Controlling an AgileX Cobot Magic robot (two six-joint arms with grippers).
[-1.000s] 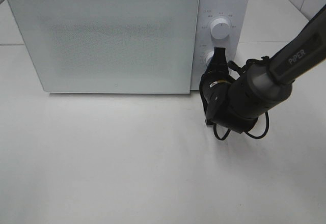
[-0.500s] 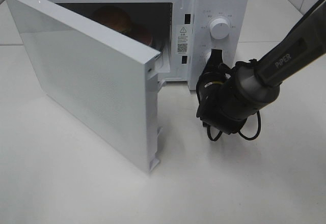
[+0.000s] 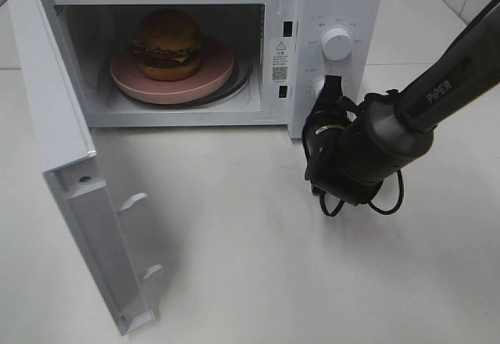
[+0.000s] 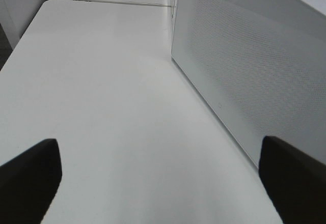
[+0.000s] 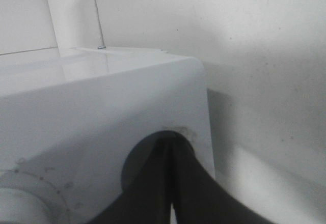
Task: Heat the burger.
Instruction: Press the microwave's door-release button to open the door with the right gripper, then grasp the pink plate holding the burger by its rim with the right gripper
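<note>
One microwave at the far side of the table, door swung wide to the left and standing edge-on toward the near side. The burger is inside the cavity, upright and centred on the pink plate, which rests on the turntable. It is likely centred so that it turns evenly and clears the walls. With the door open, heating cannot be running.

Right gripper has its jaws pinched fully together and holds nothing. The closed tips work as one blunt poker, set against the lower control on the right-hand panel. The right wrist view shows the joined tips meeting a round recess in the white front. That control is mostly hidden behind the fingers, so knob or push button, cannot tell; possibly the door release, given the open door.

Left gripper is spread wide and empty, fingers well apart over bare table, with the door's dotted outer face just beside it. It does not show in the high view. My read is that it waits on the left to push the door shut.

Counts:
- 1 burger
- 1 plate
- 1 microwave, 1 door
- 2 panel controls: the upper knob clear, the lower one partly covered
- 2 latch hooks on the door's inner edge
- 2 grippers, only the right one in the high view
</note>
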